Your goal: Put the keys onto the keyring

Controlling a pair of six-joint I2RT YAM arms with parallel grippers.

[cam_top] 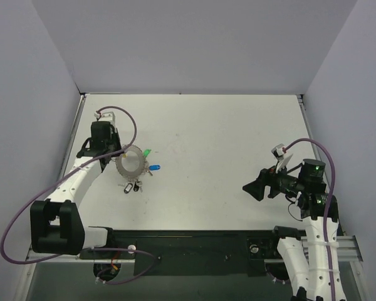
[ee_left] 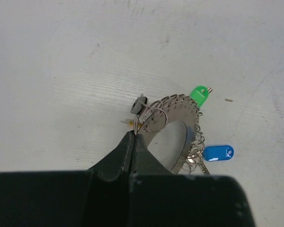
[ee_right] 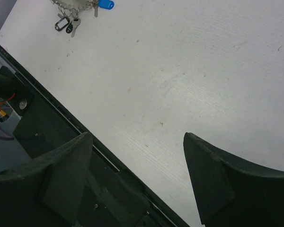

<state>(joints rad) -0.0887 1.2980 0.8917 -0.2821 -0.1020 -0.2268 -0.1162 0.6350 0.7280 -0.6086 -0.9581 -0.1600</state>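
Observation:
The keyring (ee_left: 179,107) is a silvery scalloped loop held tilted over the white table, at the left in the top view (cam_top: 130,164). The green key (ee_left: 199,95) sits at its far rim and the blue key (ee_left: 218,152) at its right side (cam_top: 155,168). My left gripper (ee_left: 134,134) is shut, its tips pinching a small wire ring (ee_left: 155,119) at the keyring's far-left rim. A sliver of yellow (ee_left: 127,122) shows beside the tips. My right gripper (ee_right: 137,137) hangs open and empty over the table's near edge, far to the right (cam_top: 254,188).
Small black tags with a silver key (cam_top: 130,186) lie just in front of the keyring; they show in the right wrist view's top left corner (ee_right: 65,23). A black tag (ee_left: 138,106) rests by the left fingertips. The dark base rail (cam_top: 188,241) runs along the near edge.

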